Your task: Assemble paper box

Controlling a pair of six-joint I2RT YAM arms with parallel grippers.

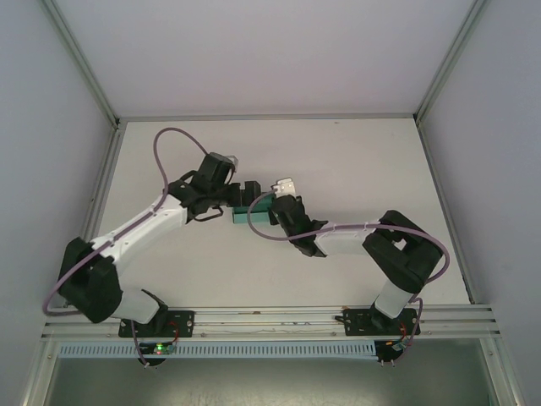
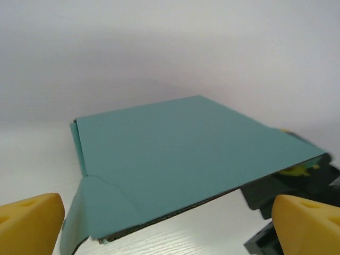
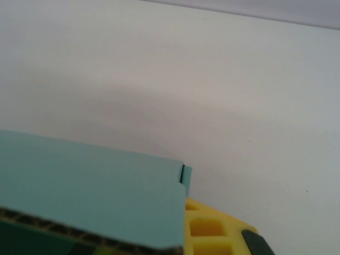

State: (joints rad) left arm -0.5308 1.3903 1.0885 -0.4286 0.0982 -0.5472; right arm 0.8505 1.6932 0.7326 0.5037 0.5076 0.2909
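Middle of the top view: the teal paper box [image 1: 243, 216] sits partly folded up between the two arms, low over the white surface [image 1: 338, 161]. The right end effector [image 1: 275, 207] is clenched on its right-hand edge, most likely steadying the card so it cannot slide. The left end effector [image 2: 169, 228] stands released, its yellow fingers [image 2: 29, 223] spread wide either side of the near corrugated edge and touching nothing, seemingly lined up to take a grip. No print, logo or label can be read on the card.
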